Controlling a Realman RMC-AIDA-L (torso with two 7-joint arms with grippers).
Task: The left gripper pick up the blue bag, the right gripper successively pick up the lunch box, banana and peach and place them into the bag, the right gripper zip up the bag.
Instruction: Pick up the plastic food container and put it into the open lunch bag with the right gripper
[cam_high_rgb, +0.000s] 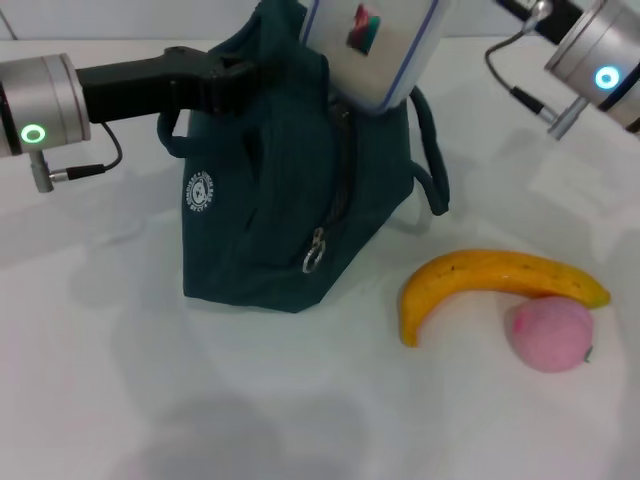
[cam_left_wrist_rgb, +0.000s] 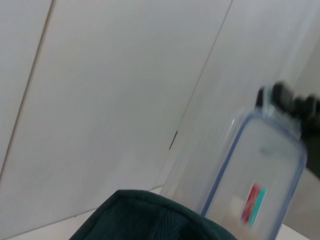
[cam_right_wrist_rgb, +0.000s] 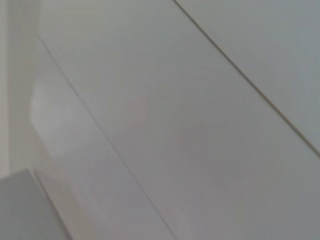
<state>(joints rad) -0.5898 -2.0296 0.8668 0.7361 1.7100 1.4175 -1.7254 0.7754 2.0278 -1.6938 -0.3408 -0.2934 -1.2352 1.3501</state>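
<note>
Teal blue bag (cam_high_rgb: 270, 210) held by left gripper (cam_high_rgb: 225, 75) fingers | lunch box (cam_high_rgb: 375, 45) above its mouth | banana (cam_high_rgb: 490, 280) touching peach (cam_high_rgb: 550, 333) | right gripper's grip: cannot tell

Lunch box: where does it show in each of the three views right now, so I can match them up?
Head view: the lunch box is at the top centre, above the blue bag.
Left wrist view: lower right, with the right gripper at its far end.
Right wrist view: not in it.
Shared landmark: the bag's dark teal top.
</note>
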